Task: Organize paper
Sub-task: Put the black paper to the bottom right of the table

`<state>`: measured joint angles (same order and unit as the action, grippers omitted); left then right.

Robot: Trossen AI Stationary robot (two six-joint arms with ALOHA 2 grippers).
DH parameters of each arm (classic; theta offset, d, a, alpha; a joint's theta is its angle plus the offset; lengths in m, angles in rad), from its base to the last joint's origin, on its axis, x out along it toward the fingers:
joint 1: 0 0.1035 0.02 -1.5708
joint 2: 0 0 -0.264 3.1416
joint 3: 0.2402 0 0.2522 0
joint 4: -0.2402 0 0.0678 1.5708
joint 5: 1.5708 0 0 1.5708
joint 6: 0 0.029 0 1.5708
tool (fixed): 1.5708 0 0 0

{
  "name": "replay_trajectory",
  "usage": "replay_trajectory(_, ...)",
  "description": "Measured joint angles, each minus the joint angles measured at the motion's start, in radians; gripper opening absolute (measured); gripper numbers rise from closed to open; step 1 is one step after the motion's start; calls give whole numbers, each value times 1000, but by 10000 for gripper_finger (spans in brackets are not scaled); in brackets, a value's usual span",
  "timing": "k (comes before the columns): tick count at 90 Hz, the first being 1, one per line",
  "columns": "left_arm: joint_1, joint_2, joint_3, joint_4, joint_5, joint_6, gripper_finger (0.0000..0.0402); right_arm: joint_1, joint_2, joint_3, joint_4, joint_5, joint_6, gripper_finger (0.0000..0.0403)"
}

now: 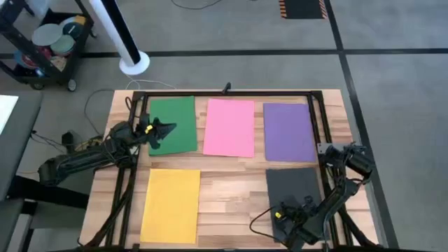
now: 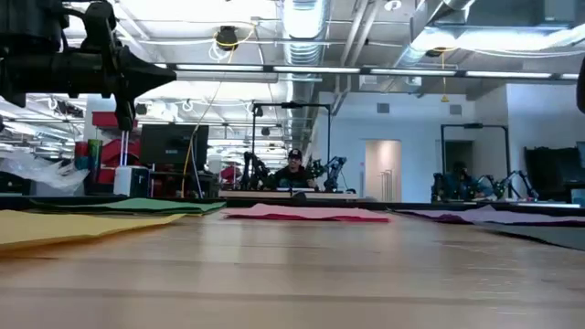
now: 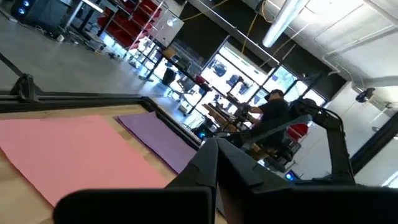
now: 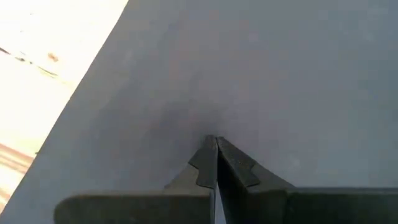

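A pale wooden table is sitting in a big workshop with a grey floor, ringed by a dark metal frame. The left gripper is hovering above the table over the green sheet, its fingers pressed together on nothing. The right gripper is hanging low over the black sheet at the near right, fingers likewise closed and empty, the tips pointing down at the dark paper. Spreading out from there, the pink sheet is lying flat in the middle of the far row, the purple sheet just beside it on the right, and the yellow sheet is resting at the near left. Beyond the table a person is sitting at a desk, and a cart is standing off the far left corner.
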<state>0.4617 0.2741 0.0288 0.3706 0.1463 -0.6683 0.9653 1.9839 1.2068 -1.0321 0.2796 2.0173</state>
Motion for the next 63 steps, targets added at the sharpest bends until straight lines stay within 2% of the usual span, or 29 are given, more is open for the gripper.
replay_trajectory(45,-16,0,2,-3,164,154,0,0,1,0,-21,10,143,0)
replay_trajectory(63,-16,0,87,-139,186,238,0,-14,5,16,-103,-5,166,0)
